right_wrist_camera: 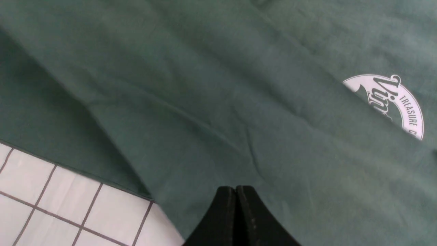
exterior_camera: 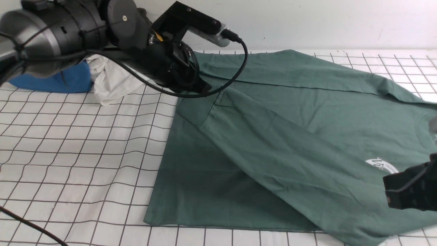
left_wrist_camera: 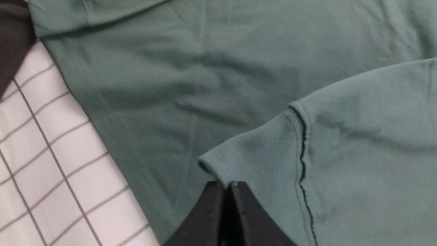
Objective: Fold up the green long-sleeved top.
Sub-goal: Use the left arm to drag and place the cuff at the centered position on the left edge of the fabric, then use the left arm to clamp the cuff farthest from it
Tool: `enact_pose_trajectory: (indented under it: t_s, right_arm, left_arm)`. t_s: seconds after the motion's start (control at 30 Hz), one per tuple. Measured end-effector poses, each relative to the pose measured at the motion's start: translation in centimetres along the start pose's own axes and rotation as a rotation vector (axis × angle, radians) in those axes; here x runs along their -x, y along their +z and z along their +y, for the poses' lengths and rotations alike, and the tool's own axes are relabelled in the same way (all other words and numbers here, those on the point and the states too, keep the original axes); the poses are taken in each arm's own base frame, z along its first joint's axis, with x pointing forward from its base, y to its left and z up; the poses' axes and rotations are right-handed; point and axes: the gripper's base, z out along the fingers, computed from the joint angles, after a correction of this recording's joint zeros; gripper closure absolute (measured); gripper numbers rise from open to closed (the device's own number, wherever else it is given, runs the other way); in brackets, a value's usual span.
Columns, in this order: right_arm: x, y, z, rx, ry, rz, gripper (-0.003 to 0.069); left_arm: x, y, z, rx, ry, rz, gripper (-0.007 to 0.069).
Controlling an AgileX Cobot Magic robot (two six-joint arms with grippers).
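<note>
The green long-sleeved top (exterior_camera: 293, 136) lies spread over the gridded table. One long sleeve is folded diagonally across its body, and its ribbed cuff (left_wrist_camera: 259, 160) ends near the far left corner. My left gripper (exterior_camera: 206, 91) is shut, and its tips (left_wrist_camera: 223, 186) are well above the edge of that cuff. The white oval logo (exterior_camera: 383, 166) shows partly, also in the right wrist view (right_wrist_camera: 392, 102). My right gripper (exterior_camera: 406, 191) is at the near right. Its jaws (right_wrist_camera: 235, 190) are shut well above the top's fabric, and I see no cloth between them.
A bright blue garment (exterior_camera: 58, 80) and a crumpled white cloth (exterior_camera: 109, 82) lie at the far left behind my left arm. A dark cloth (left_wrist_camera: 13, 44) shows at the edge of the left wrist view. A black cable (exterior_camera: 27, 225) crosses the near left corner.
</note>
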Motion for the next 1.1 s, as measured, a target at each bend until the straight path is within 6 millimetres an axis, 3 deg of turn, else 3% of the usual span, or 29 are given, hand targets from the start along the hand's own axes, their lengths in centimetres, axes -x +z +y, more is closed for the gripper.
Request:
enact_pose_trajectory:
  t_s: [0.23,0.37,0.57,0.63,0.73,0.83,0.97,1.1]
  right_arm:
    - [0.1,0.0,0.0,-0.003,-0.005,-0.008,0.0669]
    - [0.3,0.0,-0.1,-0.011,-0.008,-0.03,0.0669]
    - [0.8,1.1,1.0,0.035,-0.058,-0.06,0.0669]
    - [0.9,2.5,2.2,0.082,-0.125,-0.038,0.0669]
    - [0.8,4.1,3.3,0.109,-0.195,-0.015,0.0669]
    - [1.2,7.7,4.8,0.095,-0.266,-0.061,0.0669]
    - [1.7,11.1,6.2,0.08,-0.294,-0.084,0.0669]
    - [3.4,15.4,9.1,0.119,-0.343,-0.062,0.0669]
  left_arm:
    - [-0.6,7.3,1.7,-0.002,-0.015,0.073,0.0627]
    - [-0.2,8.7,3.2,-0.02,-0.065,0.132,0.0577]
    - [2.4,8.8,6.3,-0.032,-0.137,0.14,0.04]
    - [3.3,9.6,8.0,-0.016,-0.173,0.101,0.0321]
    - [3.4,10.8,9.3,0.005,-0.216,0.06,0.0272]
    - [2.7,13.5,10.9,0.016,-0.313,0.01,0.0194]
    - [2.0,15.2,11.6,0.001,-0.376,-0.031,0.0155]
    - [1.7,16.1,11.4,-0.047,-0.432,-0.061,0.0148]
